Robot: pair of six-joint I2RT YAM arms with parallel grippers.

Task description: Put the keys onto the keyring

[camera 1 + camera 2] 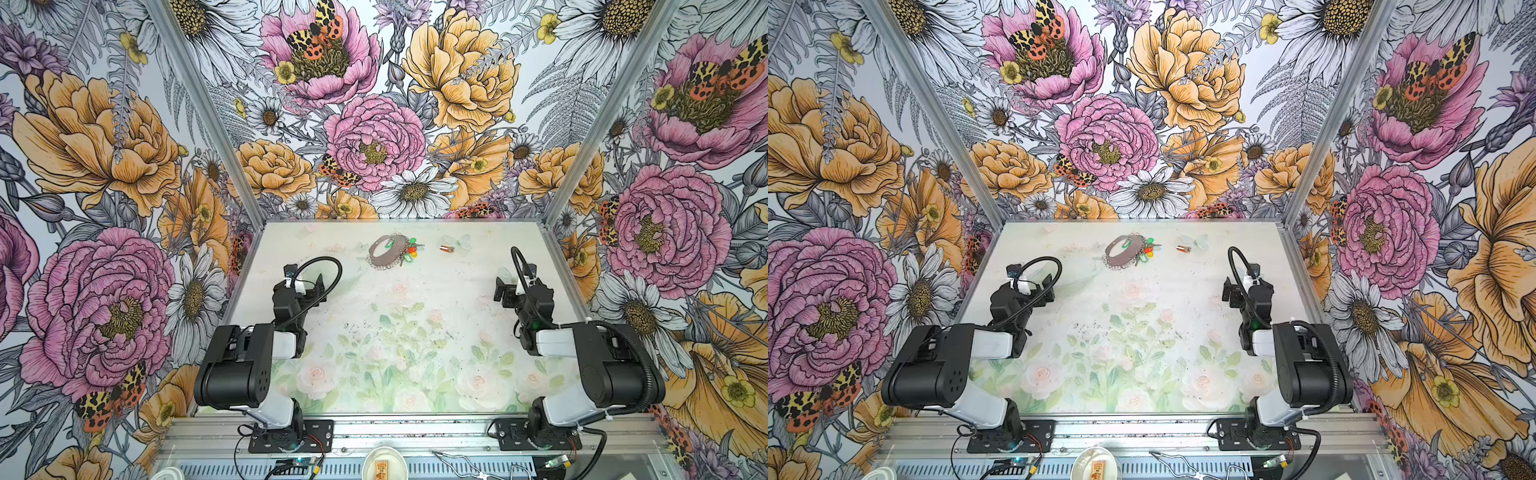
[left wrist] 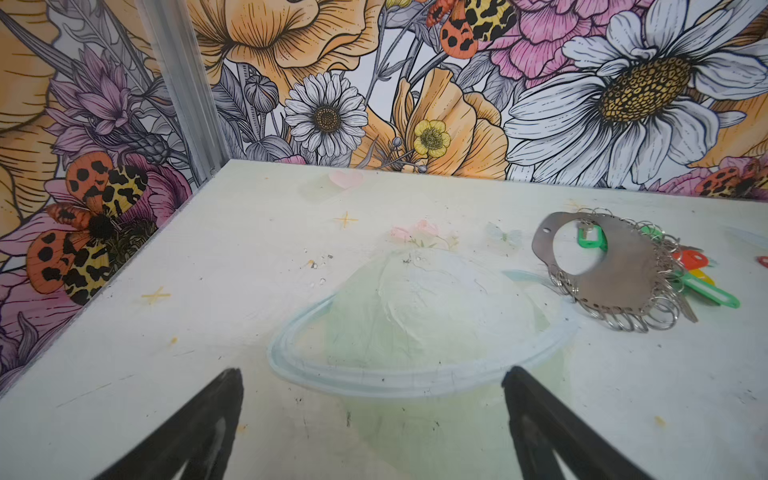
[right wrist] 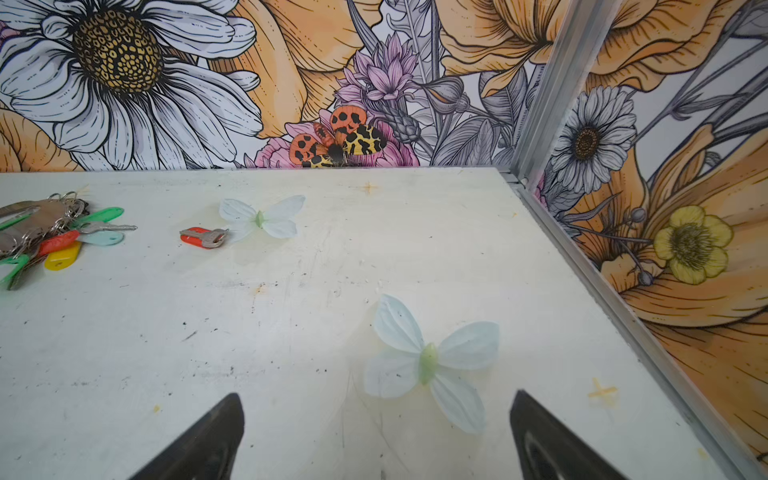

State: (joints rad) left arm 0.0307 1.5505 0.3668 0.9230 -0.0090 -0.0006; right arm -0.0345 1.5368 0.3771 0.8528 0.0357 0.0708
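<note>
The keyring (image 2: 615, 266) lies at the far middle of the tabletop (image 1: 415, 299), close to the back wall, and one edge looks lifted. A green key head shows through its big hole. Most of the keys (image 3: 62, 241) are bunched against its right side: green, red, yellow and a pale blue one. Whether they are already threaded onto the split rings (image 2: 631, 320) cannot be told. The loose red key (image 3: 203, 237) lies flat and alone, apart from the ring on its left and just beside a printed butterfly (image 3: 259, 218).

Both arms are well short of all this. The left tool (image 2: 372, 374) and the right tool (image 3: 377, 397) hover over bare surface with jaws spread wide, holding nothing.

The step in hand looks like the first reach, and the right tool is nearer the loose key. A flat key gives little to pinch, so a low, square approach along its length would help. Gripping the blade would leave the head free for threading. The left tool could pin the ring's flat body — not its fringe — so it does not skate.

The tabletop is pale, painted with faint roses and leaves, scuffed and speckled with dark bits. Bold floral walls (image 1: 374, 124) enclose it on three sides, with aluminium posts (image 1: 199, 104) at the corners.
</note>
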